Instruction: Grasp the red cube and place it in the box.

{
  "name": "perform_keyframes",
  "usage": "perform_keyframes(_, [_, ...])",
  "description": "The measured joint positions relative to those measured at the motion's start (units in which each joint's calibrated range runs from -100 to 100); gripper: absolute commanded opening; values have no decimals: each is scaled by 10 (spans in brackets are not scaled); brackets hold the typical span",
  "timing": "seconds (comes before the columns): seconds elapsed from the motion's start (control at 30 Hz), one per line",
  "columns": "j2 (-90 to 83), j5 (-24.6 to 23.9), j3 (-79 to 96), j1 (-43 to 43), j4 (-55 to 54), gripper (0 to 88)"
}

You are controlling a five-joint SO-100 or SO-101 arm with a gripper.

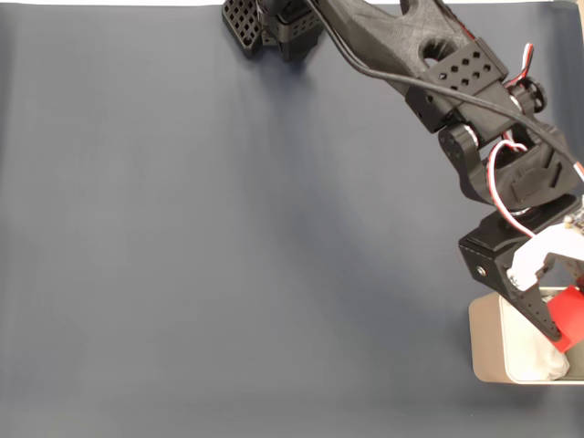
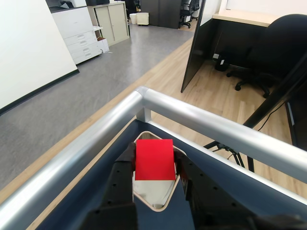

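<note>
Black fingers (image 2: 122, 175) of our end effector (image 2: 154, 167) are sitting closest to the wrist camera, and we are seeing them pressing on both sides of the red cube (image 2: 154, 159), so the end effector is closed on it and holding it off the bench. Below the cube in that view, the box (image 2: 158, 203) is lying with its pale rim and white lining showing around and under the cube.

From the fixed view, we are looking down on the dark blue bench (image 1: 228, 237), and our arm (image 1: 438, 64) is reaching from the top edge down toward the lower right corner. The end effector (image 1: 558, 321) is hanging over the box (image 1: 488, 338), which is sitting hard against the right edge of the picture, partly cut off by it. The red cube (image 1: 570, 315) is showing between the fingers, above the box's near wall and white padding (image 1: 552, 363); we cannot tell whether it is touching the padding.

Everything left of the box is lying open: the wide stretch of bench is giving free room to the left and toward the bottom edge. In the wrist view, a metal rail (image 2: 201, 122) is running along the bench's border just beyond the box, with the corner of that rail close behind it, so room is tight on that side.
</note>
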Motion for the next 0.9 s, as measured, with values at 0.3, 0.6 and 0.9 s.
perform_keyframes(0.3, [17,-9,0,0,0,86])
perform_keyframes(0.6, [29,-12,0,0,0,88])
perform_keyframes(0.9, [34,-12,0,0,-10,90])
